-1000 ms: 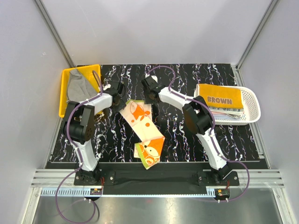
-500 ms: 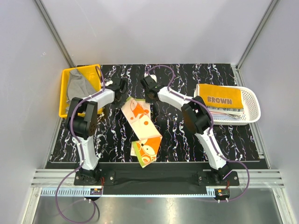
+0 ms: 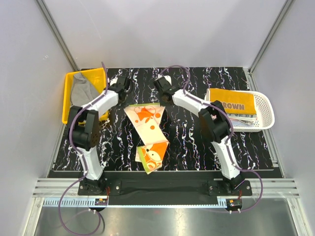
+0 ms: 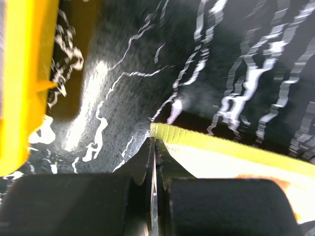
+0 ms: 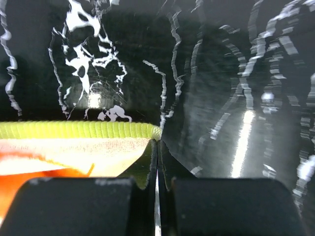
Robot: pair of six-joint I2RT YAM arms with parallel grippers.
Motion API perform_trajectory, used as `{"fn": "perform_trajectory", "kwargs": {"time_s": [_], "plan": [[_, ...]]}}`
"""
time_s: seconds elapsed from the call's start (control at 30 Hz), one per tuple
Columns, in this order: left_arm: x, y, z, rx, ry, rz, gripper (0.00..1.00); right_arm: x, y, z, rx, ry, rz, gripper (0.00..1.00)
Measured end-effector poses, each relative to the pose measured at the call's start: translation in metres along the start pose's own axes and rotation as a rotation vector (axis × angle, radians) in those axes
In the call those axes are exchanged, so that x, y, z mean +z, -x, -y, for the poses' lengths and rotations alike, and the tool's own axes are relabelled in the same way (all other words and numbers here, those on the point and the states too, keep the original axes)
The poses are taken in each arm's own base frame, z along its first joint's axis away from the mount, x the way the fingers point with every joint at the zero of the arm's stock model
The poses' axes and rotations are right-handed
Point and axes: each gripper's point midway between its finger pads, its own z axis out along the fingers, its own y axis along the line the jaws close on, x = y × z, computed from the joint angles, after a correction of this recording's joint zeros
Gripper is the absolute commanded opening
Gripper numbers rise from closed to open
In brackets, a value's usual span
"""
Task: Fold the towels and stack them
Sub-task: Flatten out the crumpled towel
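One orange-and-white patterned towel with a yellow-green hem [image 3: 147,125] lies on the one black marbled surface [image 3: 187,142]. Left of that towel, one yellow plastic bin [image 3: 67,110] holds one plain grey towel [image 3: 81,91]. Right of it, one white slotted plastic basket [image 3: 263,110] holds one orange-yellow towel lettered BROWN [image 3: 231,104] on top of further folded towels [image 3: 240,118], whose number is hidden. There are two tools: the left tool [image 4: 153,142] and the right tool [image 5: 157,143].
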Motion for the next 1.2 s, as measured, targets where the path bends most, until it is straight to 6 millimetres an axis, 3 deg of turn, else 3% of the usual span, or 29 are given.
{"fn": "perform_trajectory", "kwargs": {"time_s": [0.2, 0.37, 0.53, 0.67, 0.97, 1.2], "plan": [[-0.043, 0.031, 0.008, 0.034, -0.086, 0.1, 0.0, -0.047, 0.036, 0.009, -0.002, 0.01, 0.096, 0.0], [-0.094, 0.054, 0.017, 0.05, -0.185, 0.199, 0.0, -0.101, 0.065, 0.017, 0.003, 0.041, 0.193, 0.0], [-0.148, 0.061, 0.03, 0.113, -0.279, 0.269, 0.0, -0.162, 0.089, 0.029, 0.002, 0.078, 0.3, 0.0], [-0.205, 0.06, 0.037, 0.174, -0.37, 0.329, 0.0, -0.219, 0.104, 0.038, -0.007, 0.125, 0.388, 0.0], [-0.37, 0.063, 0.034, 0.275, -0.659, 0.515, 0.0, -0.362, 0.125, 0.056, -0.041, 0.277, 0.6, 0.0], [-0.446, 0.06, 0.014, 0.306, -0.821, 0.576, 0.0, -0.439, 0.122, 0.068, -0.061, 0.369, 0.699, 0.0]]}}
